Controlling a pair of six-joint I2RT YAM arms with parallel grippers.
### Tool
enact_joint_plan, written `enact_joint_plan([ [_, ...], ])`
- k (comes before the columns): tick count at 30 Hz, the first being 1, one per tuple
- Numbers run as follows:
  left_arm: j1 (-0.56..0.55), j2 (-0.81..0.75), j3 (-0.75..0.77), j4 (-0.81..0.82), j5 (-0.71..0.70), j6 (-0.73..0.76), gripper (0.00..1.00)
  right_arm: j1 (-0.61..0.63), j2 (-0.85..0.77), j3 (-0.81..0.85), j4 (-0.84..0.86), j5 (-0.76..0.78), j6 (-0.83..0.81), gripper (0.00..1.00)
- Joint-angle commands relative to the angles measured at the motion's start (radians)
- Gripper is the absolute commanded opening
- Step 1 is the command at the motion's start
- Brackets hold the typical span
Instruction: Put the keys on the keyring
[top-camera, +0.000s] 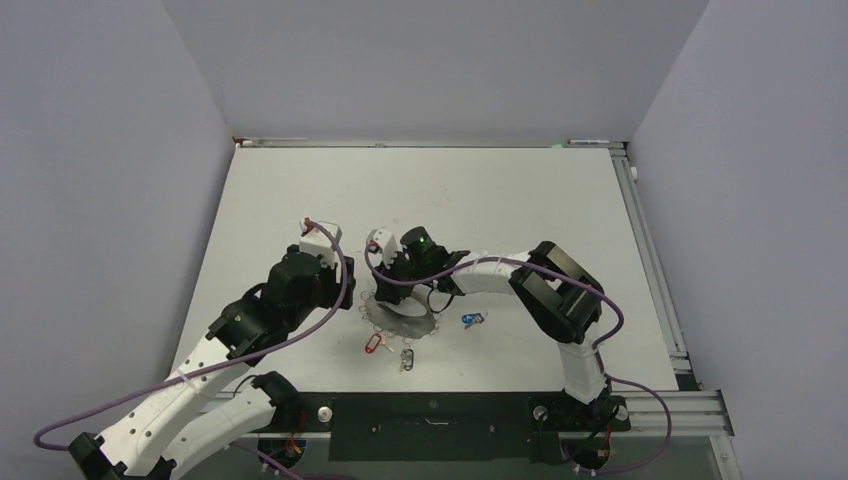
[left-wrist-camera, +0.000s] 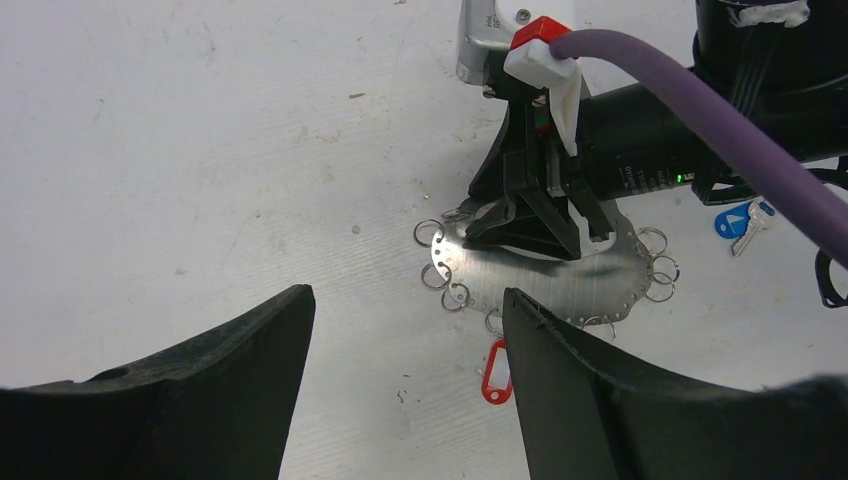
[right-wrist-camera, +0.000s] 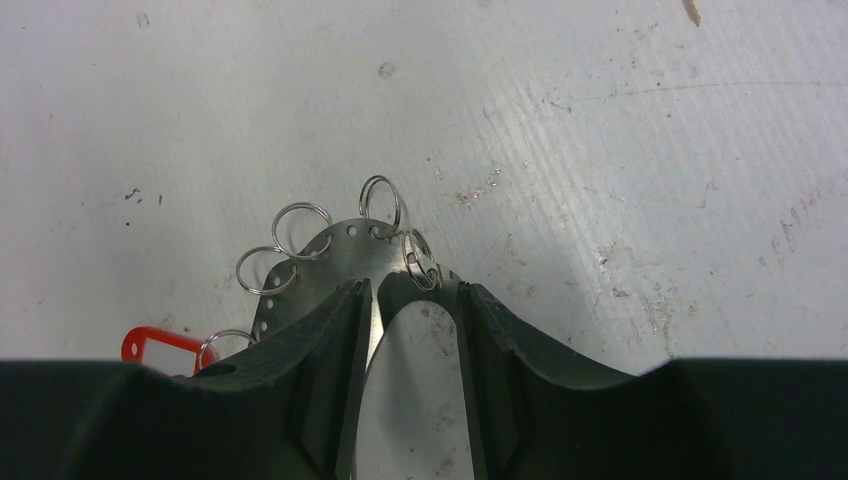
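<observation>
From above we see the keyring (top-camera: 400, 320) at the centre, with the red key (top-camera: 374, 343) at its 7 o'clock. In the left wrist view, the left gripper (left-wrist-camera: 405, 295) is spread and empty. In the right wrist view, the right gripper (right-wrist-camera: 412, 290) is half-spread over the keyring; we should hold it flat.

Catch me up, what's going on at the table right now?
The right hand is down on the far rim of the keyring, fingers apart, tips among its small wire rings. The left hand hovers open beside it, holding nothing. The blue-tagged key and the dark key lie loose on the table. The red-tagged key sits right at the keyring's near edge; whether it is hooked on, I cannot tell.
</observation>
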Motion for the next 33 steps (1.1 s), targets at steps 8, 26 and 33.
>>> enact_joint_plan([
  [8,0.030,0.006,0.002,0.064,0.045,0.008,0.66,0.014,0.037,0.069,0.074,-0.005,-0.029,0.33],
  [26,0.041,0.006,-0.001,0.070,0.053,0.009,0.66,0.035,0.029,0.071,0.050,0.024,-0.070,0.05],
  [33,0.043,-0.010,-0.002,0.080,0.086,0.020,0.66,0.058,-0.097,0.044,-0.016,0.033,-0.105,0.05],
])
